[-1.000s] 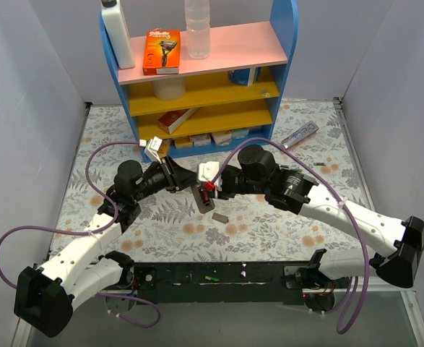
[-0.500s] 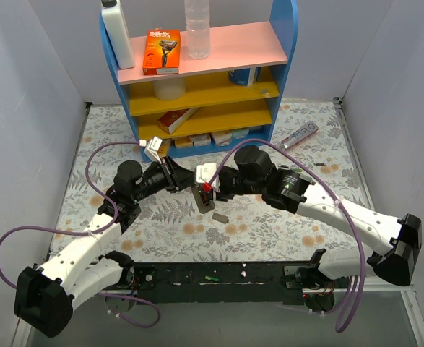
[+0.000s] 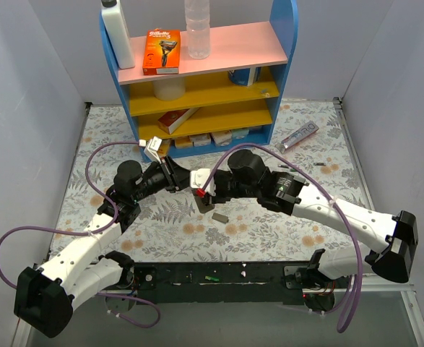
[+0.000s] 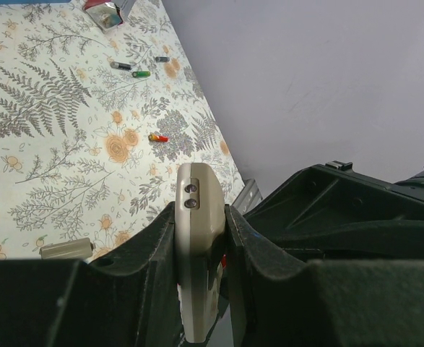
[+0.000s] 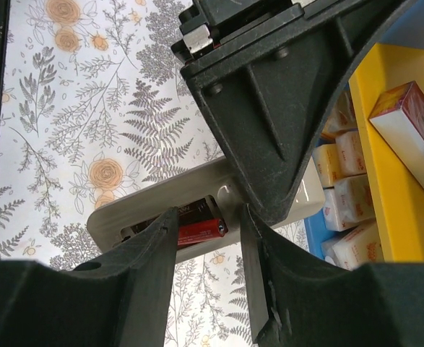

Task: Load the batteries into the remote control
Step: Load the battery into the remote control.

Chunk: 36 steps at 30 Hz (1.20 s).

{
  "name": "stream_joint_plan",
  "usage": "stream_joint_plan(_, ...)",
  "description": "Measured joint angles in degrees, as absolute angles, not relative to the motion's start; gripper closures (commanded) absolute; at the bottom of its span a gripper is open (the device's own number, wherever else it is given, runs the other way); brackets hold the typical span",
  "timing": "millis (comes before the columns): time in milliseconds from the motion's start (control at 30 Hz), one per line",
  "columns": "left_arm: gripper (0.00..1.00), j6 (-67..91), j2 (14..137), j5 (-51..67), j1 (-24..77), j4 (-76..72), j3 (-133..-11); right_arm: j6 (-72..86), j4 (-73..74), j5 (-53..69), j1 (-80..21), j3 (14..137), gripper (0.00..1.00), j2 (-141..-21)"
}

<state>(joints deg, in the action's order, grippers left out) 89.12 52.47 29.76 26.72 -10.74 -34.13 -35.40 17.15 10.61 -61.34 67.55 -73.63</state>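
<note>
My left gripper [image 4: 199, 217] is shut on the remote control [image 4: 197, 238], holding it edge-up above the table; it is also in the top view [image 3: 184, 185]. The right wrist view shows its grey back [image 5: 154, 199] with the compartment open. A red battery [image 5: 201, 231] and a dark battery [image 5: 190, 214] lie inside. My right gripper [image 5: 208, 217] is open, one finger on each side of the red battery, with a gap at its right end. Loose batteries lie on the table: red [image 4: 158, 137], green [image 4: 141, 74], dark [image 4: 121, 66].
A small grey cover piece [image 3: 220, 215] lies on the floral cloth below the remote. A blue and yellow shelf [image 3: 284, 43] with boxes stands at the back. A silver-purple tube [image 3: 299, 135] lies to its right. The two arms meet mid-table.
My right gripper has moved a little left, closer onto the remote. The left arm and the remote have stayed still.
</note>
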Motion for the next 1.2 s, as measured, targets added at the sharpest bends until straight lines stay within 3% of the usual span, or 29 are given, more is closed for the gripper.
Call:
stream_joint_plan(633,1.0,89.5,52.2,29.0,25.7,-10.3,-34.1,-39.3,17.9,5.9,-63.0,66.6,0.56,-73.8)
stream_joint_plan(867,1.0,89.7,52.2,28.9,25.5,-10.3,-34.1,-40.2,17.5,4.4,-63.7,66.2,0.5,-73.7)
stream_joint_plan(1200,1.0,89.9,52.1,28.9,25.2,-10.3,-34.1,-40.9,15.9,3.0,-64.2,65.0,0.49,-73.4)
